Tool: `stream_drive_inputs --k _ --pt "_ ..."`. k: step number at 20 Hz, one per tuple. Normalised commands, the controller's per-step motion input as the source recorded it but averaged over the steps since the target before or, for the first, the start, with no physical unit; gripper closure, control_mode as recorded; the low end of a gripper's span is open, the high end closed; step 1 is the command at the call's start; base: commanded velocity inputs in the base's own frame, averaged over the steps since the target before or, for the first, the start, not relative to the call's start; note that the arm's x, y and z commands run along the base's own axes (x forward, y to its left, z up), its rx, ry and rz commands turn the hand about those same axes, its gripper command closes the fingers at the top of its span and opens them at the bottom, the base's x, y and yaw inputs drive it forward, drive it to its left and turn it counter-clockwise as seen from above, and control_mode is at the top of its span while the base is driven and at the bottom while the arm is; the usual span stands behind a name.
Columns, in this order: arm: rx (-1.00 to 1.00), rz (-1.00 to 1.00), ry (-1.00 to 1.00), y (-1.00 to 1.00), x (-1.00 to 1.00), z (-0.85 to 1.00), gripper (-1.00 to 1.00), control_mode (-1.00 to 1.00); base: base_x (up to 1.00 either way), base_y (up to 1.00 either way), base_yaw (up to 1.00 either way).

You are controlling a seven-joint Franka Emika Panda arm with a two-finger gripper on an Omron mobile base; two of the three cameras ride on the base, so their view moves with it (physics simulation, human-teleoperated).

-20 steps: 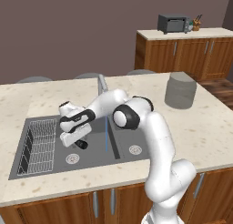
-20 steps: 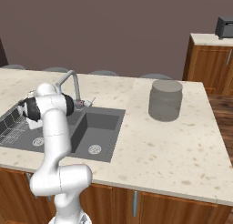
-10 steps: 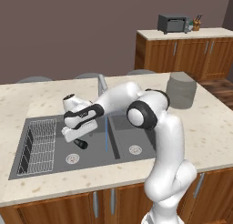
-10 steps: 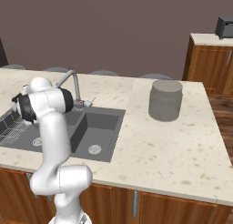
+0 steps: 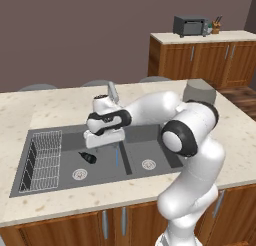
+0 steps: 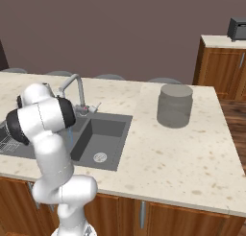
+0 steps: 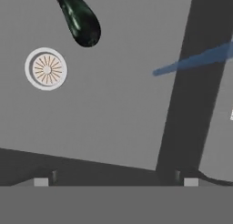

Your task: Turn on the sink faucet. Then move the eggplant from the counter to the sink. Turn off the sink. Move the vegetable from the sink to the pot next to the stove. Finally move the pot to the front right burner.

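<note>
The dark eggplant (image 5: 87,157) lies on the floor of the left basin of the sink (image 5: 155,140), beside the round drain (image 5: 79,174). My gripper (image 5: 103,140) hangs open above that basin, just right of the eggplant and clear of it. In the hand view the eggplant (image 7: 79,19) is at the top left, far from my gripper (image 7: 115,182), with the drain (image 7: 46,68) below it. A blue water stream (image 5: 116,154) falls from the sink faucet (image 5: 113,92) into the basin. The pot and the stove are out of view.
A wire rack (image 5: 47,152) fills the sink's left end. A grey ribbed cylinder (image 6: 175,105) stands on the beige counter (image 6: 158,153) to the right of the sink (image 6: 103,129). The faucet (image 6: 74,84) rises behind my arm.
My hand has lifted out of the left basin, open and away from the eggplant, which stays on the basin floor. The arm's elbow has swung to the right.
</note>
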Motion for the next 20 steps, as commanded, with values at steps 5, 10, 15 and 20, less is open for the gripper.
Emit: stream_drive_inputs --k 5,10,15,20 --pt "0.19 -0.12 0.0 -0.86 -0.37 0.18 -1.0 -1.0 0.0 0.0 0.0" --pt "0.18 -0.1 0.0 -0.86 -0.07 0.21 -1.0 -1.0 0.0 0.0 0.0" --pt "0.12 -0.02 0.0 -0.76 0.11 0.27 -1.0 -1.0 0.0 0.0 0.0" --pt "0.11 0.0 0.01 -0.47 0.12 0.06 -1.0 -1.0 0.0 0.0 0.0"
